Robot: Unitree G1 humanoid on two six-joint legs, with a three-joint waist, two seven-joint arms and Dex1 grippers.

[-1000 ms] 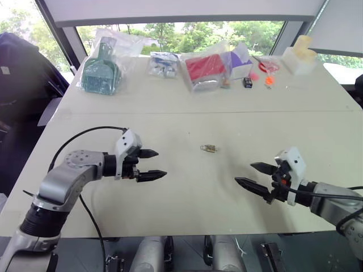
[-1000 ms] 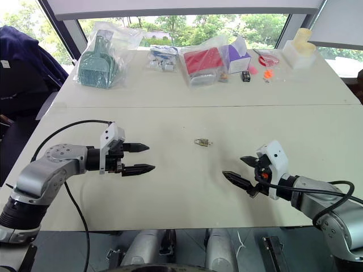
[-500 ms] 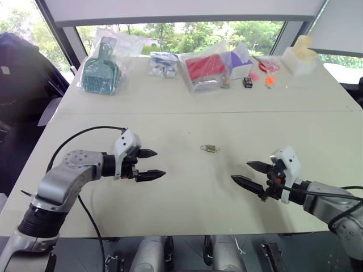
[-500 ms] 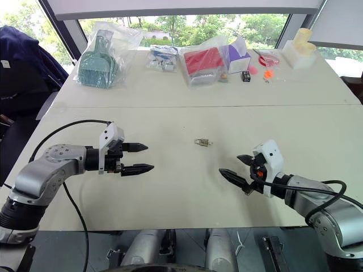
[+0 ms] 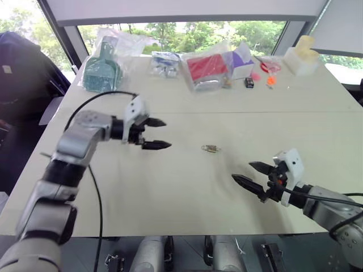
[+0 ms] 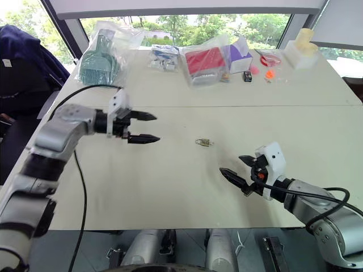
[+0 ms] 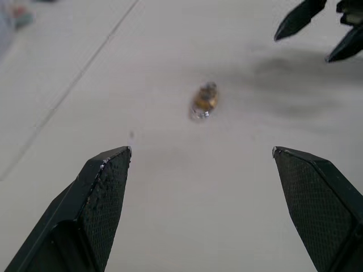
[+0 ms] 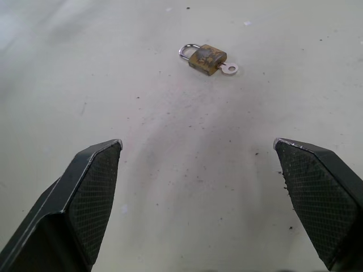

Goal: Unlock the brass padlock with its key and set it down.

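Note:
The brass padlock (image 5: 210, 148) lies flat in the middle of the white table (image 5: 187, 187), its silvery shackle closed and a small silver key (image 8: 229, 68) sticking out of its body (image 8: 207, 59). My left gripper (image 5: 159, 134) hovers open to the padlock's left, raised above the table and pointing toward it; the padlock (image 7: 203, 101) shows ahead between its fingers. Nearer the front edge, right of the padlock, my right gripper (image 5: 248, 174) stands open and empty, aimed at the lock.
Along the far edge lie bagged items: a green scoop (image 5: 101, 73), a red pack (image 5: 205, 67), a purple box (image 5: 241, 62), a small black object (image 5: 248, 83), orange bits (image 5: 270, 80) and a pale block (image 5: 301, 56). A seam (image 5: 227, 111) crosses the table.
My left arm has lifted and swung forward and toward the padlock, still open. The right gripper has stayed where it was.

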